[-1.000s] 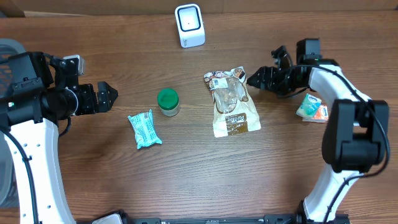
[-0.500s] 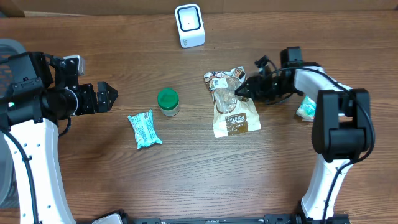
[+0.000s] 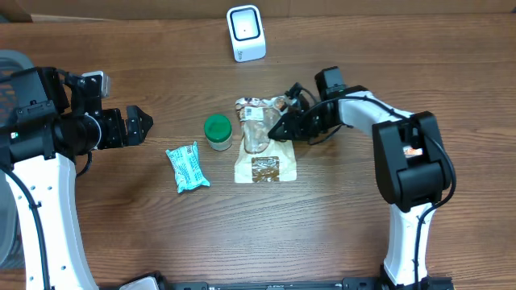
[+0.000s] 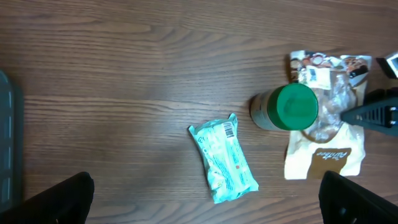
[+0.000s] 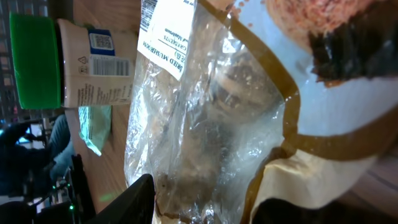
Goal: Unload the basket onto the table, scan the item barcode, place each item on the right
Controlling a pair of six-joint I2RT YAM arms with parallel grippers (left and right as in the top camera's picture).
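Note:
A clear and tan bag of dried mushrooms [image 3: 260, 157] lies mid-table with a white barcode label at its far end. My right gripper [image 3: 278, 129] reaches in from the right and is part open at the bag's right edge. In the right wrist view the bag [image 5: 211, 112] fills the space between both fingers [image 5: 134, 199]. The white scanner [image 3: 246, 32] stands at the far edge. My left gripper [image 3: 145, 123] hovers at the left, open and empty, well short of the bag [image 4: 329, 158].
A green-lidded jar [image 3: 217, 131] stands right against the bag's left side. A teal packet [image 3: 187, 166] lies nearer the front, left of the jar. A grey bin [image 3: 8, 60] sits at the left edge.
My right gripper moved left, partly closed at the mushroom bag and pushed it left until it stands next to the green-lidded jar. The left arm stayed still.

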